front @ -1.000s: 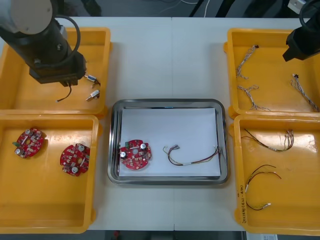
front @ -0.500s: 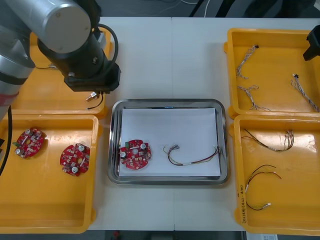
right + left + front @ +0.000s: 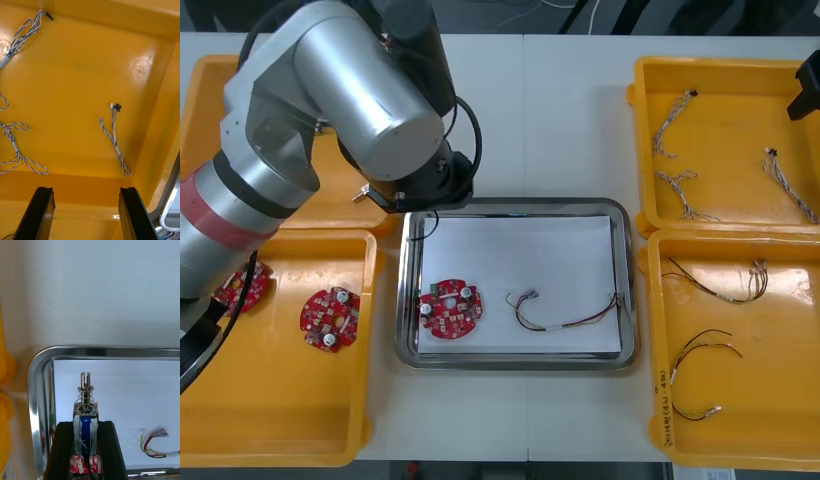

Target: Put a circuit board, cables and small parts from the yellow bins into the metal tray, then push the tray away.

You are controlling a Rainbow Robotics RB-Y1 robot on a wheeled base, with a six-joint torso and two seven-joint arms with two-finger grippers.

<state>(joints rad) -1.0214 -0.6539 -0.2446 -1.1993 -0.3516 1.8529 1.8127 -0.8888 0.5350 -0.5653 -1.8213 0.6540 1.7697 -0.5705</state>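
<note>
Left gripper, clamped on a small metal part, hangs just inside the metal tray's corner (right gripper, jaws apart, over a yellow bin).

The left arm sprawls over the far-left bin and the tray's far-left corner, where the left gripper, clamped on a small part, hangs. A board and cable fill the tray's near strip; its far half lies bare. The table beyond is open. Below the right gripper's spread fingers, twisted cables leave bare bin floor between them.
</note>
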